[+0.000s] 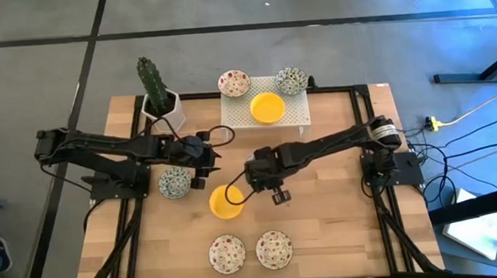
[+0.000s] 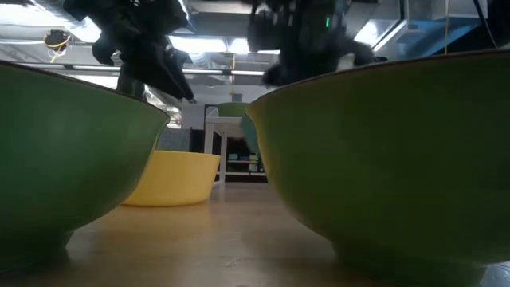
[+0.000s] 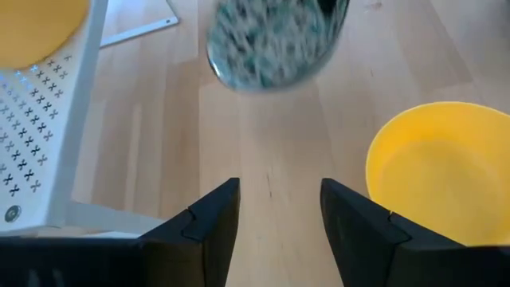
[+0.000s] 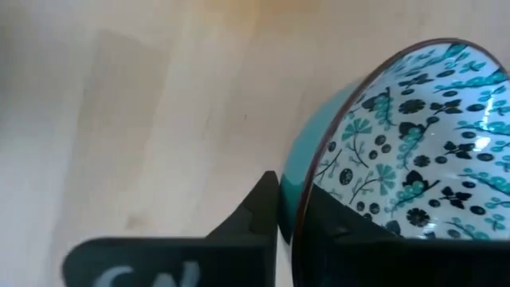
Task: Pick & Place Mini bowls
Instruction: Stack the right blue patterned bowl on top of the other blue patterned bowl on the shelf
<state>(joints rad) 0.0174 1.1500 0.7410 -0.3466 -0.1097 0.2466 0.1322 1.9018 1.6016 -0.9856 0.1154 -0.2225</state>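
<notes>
My right gripper (image 4: 299,219) sits over the table's middle (image 1: 266,180), shut on a white mini bowl with a teal-green pattern (image 4: 414,135). That bowl also shows blurred in the left wrist view (image 3: 275,40), while the high view hides it under the gripper. My left gripper (image 3: 279,187) is open and empty, hovering left of centre (image 1: 204,158). A yellow mini bowl (image 1: 227,202) rests on the table between the two arms. A grey-green patterned bowl (image 1: 174,182) lies under the left arm. Two red-speckled bowls (image 1: 227,253) (image 1: 274,249) stand near the near edge. My right gripper pinches the patterned bowl's rim (image 4: 307,179). One finger (image 4: 259,211) is on the teal outer wall and the other (image 4: 351,235) is inside the bowl. The bowl stands tilted on edge in the hold, and in the left wrist view it looks lifted off the table.
The white perforated stand (image 1: 293,117) at the far edge carries a yellow bowl (image 1: 266,108), a red-speckled bowl (image 1: 234,84) and a grey-green bowl (image 1: 291,81). The cactus pot (image 1: 158,101) stands at the far left. Bare wood lies to the right of the table's middle (image 1: 333,212).
</notes>
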